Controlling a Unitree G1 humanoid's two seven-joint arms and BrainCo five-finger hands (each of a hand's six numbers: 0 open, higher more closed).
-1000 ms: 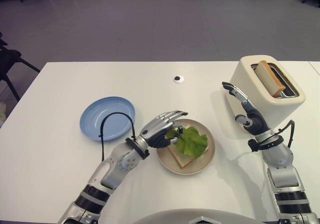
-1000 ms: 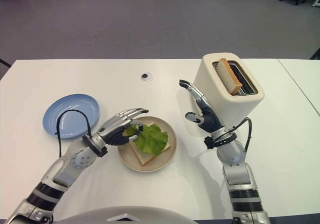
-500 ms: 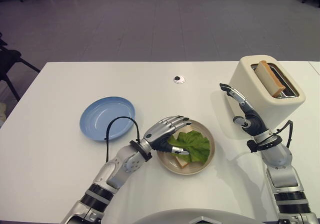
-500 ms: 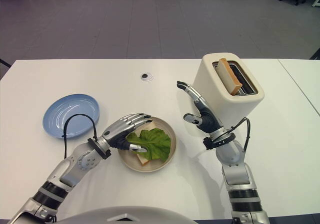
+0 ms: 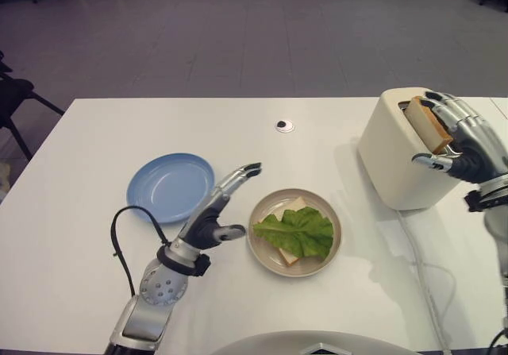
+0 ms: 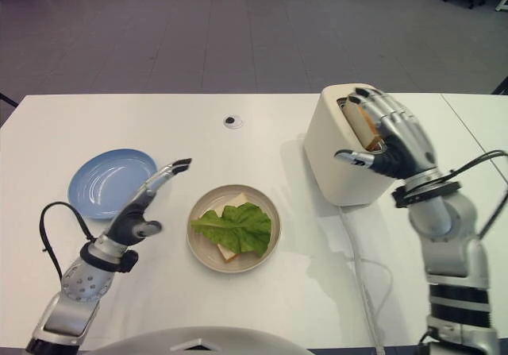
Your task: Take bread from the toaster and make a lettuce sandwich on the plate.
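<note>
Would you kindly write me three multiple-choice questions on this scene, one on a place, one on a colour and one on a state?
1. Where does the lettuce lie?
A. In a bowl.
B. On the bread slice on the beige plate.
C. On a cutting board.

2. What colour is the empty plate?
A. Red.
B. Green.
C. Blue.

3. How is the left hand?
A. Open, holding nothing.
B. Shut on a fork.
C. Shut on a cup.

Answers:
1 B, the leaf covers most of the slice on the beige plate.
2 C, the empty plate left of the beige one is blue.
3 A, its fingers are stretched out beside the beige plate with nothing in them.
</note>
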